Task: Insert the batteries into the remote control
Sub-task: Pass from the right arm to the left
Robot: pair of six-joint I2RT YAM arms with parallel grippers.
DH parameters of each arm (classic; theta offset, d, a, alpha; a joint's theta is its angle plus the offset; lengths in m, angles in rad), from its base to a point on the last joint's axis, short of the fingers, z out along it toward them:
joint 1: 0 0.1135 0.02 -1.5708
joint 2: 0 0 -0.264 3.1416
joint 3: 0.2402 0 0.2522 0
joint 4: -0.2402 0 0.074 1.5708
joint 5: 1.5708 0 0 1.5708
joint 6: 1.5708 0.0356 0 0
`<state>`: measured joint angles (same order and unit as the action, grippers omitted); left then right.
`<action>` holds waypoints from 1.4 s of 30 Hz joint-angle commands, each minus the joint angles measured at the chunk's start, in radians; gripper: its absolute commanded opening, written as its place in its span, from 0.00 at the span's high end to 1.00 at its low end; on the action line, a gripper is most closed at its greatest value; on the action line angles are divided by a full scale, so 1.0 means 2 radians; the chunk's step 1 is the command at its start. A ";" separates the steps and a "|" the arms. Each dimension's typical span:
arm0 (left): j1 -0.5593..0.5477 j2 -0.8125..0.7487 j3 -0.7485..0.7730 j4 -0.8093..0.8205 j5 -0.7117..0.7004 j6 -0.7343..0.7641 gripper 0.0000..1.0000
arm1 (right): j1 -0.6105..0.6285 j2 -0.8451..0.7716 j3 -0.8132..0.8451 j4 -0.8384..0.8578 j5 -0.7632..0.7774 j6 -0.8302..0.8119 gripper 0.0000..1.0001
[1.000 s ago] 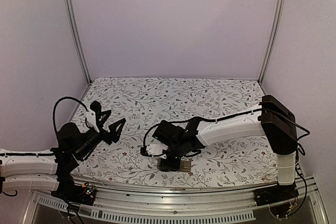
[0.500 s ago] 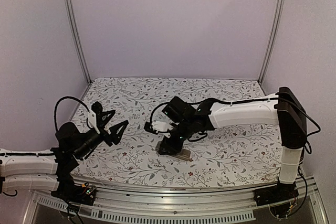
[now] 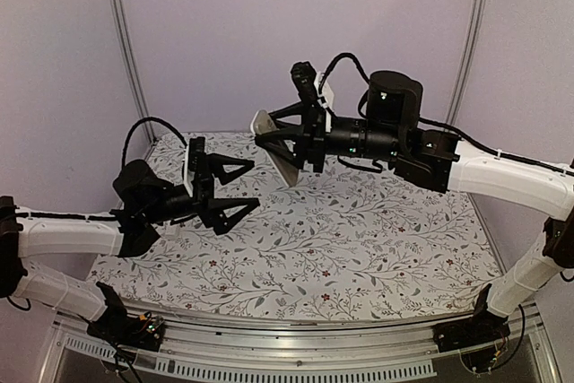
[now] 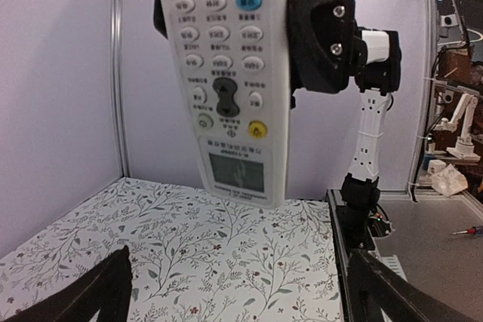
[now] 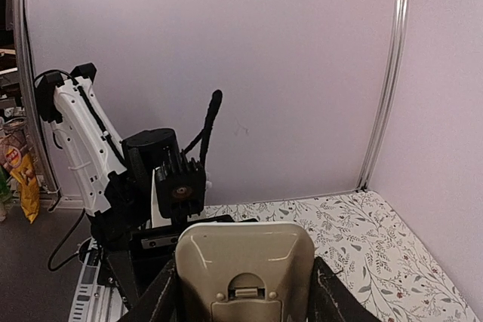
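My right gripper [image 3: 280,136] is shut on the white remote control [image 3: 289,168] and holds it high above the table, towards the back middle. In the right wrist view the remote's grey back [image 5: 245,262] with its battery-cover latch sits between my fingers [image 5: 162,299]. My left gripper [image 3: 244,187] is open and empty, raised just left of and below the remote. The left wrist view shows the remote's button face [image 4: 226,73] hanging ahead of the open left gripper [image 4: 238,262], with the right gripper's black body [image 4: 321,35] beside it. No batteries are in view.
The floral table cover [image 3: 359,239] lies below both arms. Metal frame posts [image 3: 126,51] stand at the back corners, with purple walls around. The right arm's base [image 4: 362,201] stands at the table's edge. A bench with a screwdriver [image 4: 464,230] lies beyond the table.
My right arm lifted the remote from the table near the front edge high into the air. My left arm rose and swung towards the middle, still open.
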<state>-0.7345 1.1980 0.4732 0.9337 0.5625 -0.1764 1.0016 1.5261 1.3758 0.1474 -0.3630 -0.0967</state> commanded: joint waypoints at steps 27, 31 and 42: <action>-0.028 0.143 0.158 0.087 0.099 -0.108 0.38 | 0.001 -0.002 -0.029 0.076 -0.039 0.032 0.81; -0.033 0.141 0.157 0.082 0.099 -0.097 0.52 | 0.001 -0.001 -0.033 0.077 -0.042 0.034 0.81; -0.032 0.131 0.157 0.036 0.095 -0.083 1.00 | 0.001 -0.009 -0.049 0.071 -0.024 0.034 0.50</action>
<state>-0.7837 1.4799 0.7788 1.0821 0.7540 -0.3653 1.0012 1.5265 1.3067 0.2943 -0.4301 -0.0246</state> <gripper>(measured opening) 0.497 0.478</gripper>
